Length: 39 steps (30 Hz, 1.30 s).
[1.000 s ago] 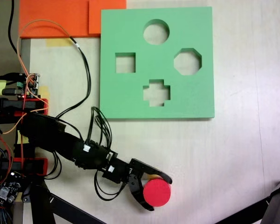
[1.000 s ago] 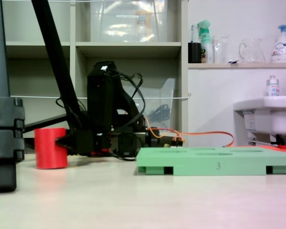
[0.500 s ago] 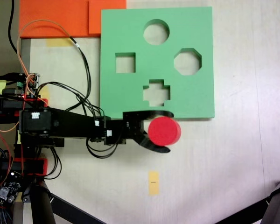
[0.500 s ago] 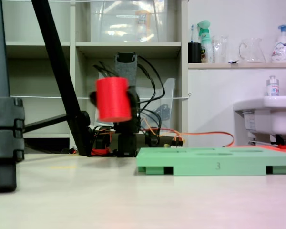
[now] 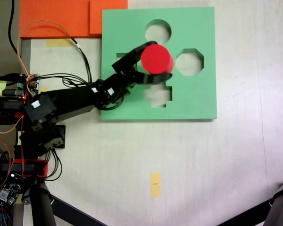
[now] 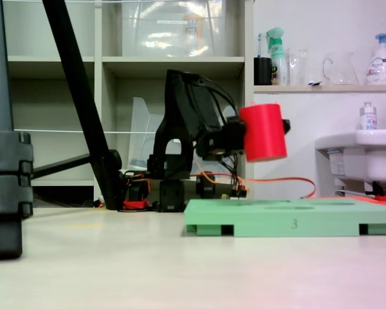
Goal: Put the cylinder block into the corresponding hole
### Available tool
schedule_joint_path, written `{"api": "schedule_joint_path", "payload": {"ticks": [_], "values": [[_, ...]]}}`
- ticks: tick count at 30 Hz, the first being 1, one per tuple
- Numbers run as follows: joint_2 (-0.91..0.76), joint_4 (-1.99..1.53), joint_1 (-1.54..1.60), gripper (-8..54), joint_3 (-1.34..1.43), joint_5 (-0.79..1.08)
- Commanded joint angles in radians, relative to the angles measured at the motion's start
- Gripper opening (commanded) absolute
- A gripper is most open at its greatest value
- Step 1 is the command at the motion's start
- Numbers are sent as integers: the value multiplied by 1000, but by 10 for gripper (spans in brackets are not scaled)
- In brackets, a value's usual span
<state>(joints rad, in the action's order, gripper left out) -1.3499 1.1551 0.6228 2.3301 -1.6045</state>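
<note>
Black gripper [image 5: 161,61] clenched around the short red foam cylinder block [image 5: 156,59], held aloft and clear of the square green foam board [image 5: 198,101] beneath it; circular cut-out hole [image 5: 156,29] lies just beyond the jaws

We read just 1 mark: a "3" on the green foam board's [image 6: 289,224] front edge, facing us.
</note>
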Motion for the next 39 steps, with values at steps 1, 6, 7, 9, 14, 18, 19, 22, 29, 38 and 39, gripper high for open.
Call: {"api": "schedule_joint_path", "payload": {"ticks": [1, 6, 7, 9, 14, 18, 19, 22, 29, 38, 39], "values": [[3, 31, 51, 122, -64, 0], [52, 34, 86, 122, -97, 0], [64, 34, 86, 122, -112, -2], [80, 35, 87, 122, -126, -2], [130, 44, 115, 122, -160, 0], [161, 43, 124, 121, -195, 0], [167, 40, 124, 122, -206, 2], [189, 32, 129, 121, -252, 3], [244, -6, 169, 122, -367, 2], [284, -29, 215, 122, -442, 0], [285, -29, 218, 122, -442, 0]]}}
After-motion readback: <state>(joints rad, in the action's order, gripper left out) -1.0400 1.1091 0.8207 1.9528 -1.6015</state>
